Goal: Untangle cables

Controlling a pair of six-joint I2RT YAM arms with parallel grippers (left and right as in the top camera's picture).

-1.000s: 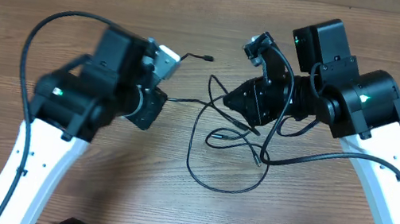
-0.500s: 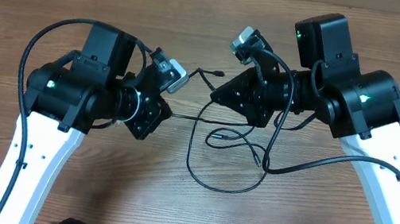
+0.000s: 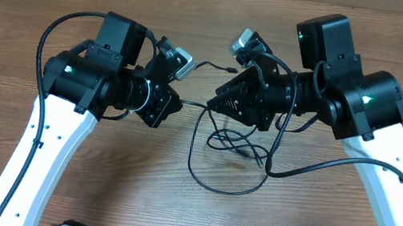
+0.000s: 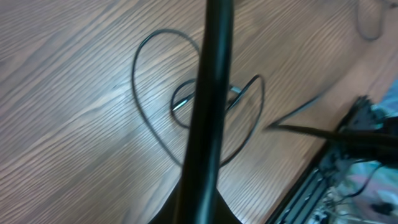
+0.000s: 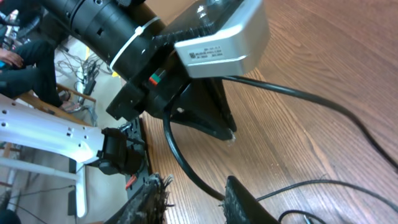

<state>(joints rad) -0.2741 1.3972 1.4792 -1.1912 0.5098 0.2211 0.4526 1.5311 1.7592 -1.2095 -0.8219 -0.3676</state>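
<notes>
Black cables (image 3: 226, 140) lying in a loose tangled loop on the wooden bench (image 3: 124, 190), just on the near side of the gap between both hands. Left hand (image 3: 179, 103) pinched shut on one strand, stretched straight across to right hand (image 3: 215, 103). Right hand narrowly parted, strand running between its fingers (image 5: 245, 202). One plug end (image 3: 231, 69) poking out on the far side of the gap.
</notes>
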